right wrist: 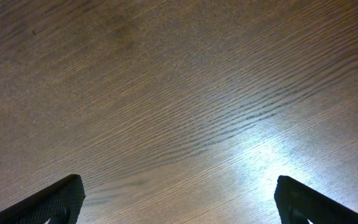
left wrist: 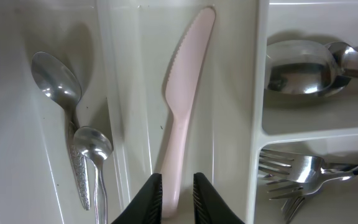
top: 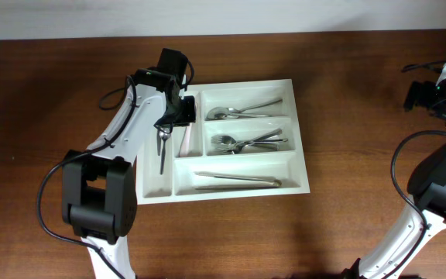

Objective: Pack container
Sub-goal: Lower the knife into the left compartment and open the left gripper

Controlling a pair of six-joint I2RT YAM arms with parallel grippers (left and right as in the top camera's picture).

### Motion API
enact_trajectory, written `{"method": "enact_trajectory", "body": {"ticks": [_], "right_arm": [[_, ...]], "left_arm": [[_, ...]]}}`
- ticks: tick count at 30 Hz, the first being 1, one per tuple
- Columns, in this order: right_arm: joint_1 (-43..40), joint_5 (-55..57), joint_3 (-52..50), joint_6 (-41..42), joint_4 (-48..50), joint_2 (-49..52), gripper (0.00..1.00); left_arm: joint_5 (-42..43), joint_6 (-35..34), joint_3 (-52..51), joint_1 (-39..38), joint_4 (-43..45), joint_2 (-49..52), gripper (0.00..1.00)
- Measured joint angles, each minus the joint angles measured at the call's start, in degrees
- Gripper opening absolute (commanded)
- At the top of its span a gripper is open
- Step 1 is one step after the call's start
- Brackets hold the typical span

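Note:
The white cutlery tray (top: pixel 301 155) lies mid-table; its dividing wall shows in the left wrist view (left wrist: pixel 257 93). My left gripper (top: pixel 178 115) hangs over the tray's two narrow compartments. Its fingers (left wrist: pixel 178 198) are slightly apart, hovering above a pale pink plastic knife (left wrist: pixel 182 93). The knife lies flat in the second narrow compartment. Two small metal spoons (left wrist: pixel 73 137) lie in the first narrow compartment (top: pixel 162 147). My right gripper (right wrist: pixel 179 199) is wide open and empty over bare wood at the far right (top: pixel 430 94).
The long compartments hold spoons (top: pixel 242 111), forks (top: pixel 246 142) and long metal utensils (top: pixel 238 180). Spoons (left wrist: pixel 303 71) and forks (left wrist: pixel 303 177) also show in the left wrist view. A white wall runs along the table's far edge.

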Motion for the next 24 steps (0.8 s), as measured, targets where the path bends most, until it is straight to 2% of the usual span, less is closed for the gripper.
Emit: {"method": "enact_trajectory", "body": {"ticks": [2, 7, 9, 12, 19, 24], "right_arm": [[0.00, 0.00, 0.00, 0.02, 0.02, 0.00, 0.99], [0.00, 0.00, 0.00, 0.02, 0.02, 0.00, 0.99], [0.00, 0.00, 0.00, 0.00, 0.00, 0.00, 0.99], [0.00, 0.00, 0.00, 0.02, 0.02, 0.00, 0.99], [0.00, 0.00, 0.00, 0.02, 0.00, 0.00, 0.99], [0.00, 0.00, 0.00, 0.04, 0.02, 0.00, 0.99]], "left_arm": [[0.00, -0.15, -0.02, 0.00, 0.02, 0.00, 0.43], [-0.22, -0.48, 0.00, 0.00, 0.24, 0.00, 0.72], [-0.24, -0.31, 0.59, 0.04, -0.02, 0.00, 0.81], [-0.44, 0.76, 4.74, 0.44, -2.56, 0.00, 0.97], [-4.13, 4.48, 22.16, 2.47, -14.29, -0.13, 0.99], [-11.93, 5.95, 27.28, 3.41, -22.43, -2.36, 0.99]]}}
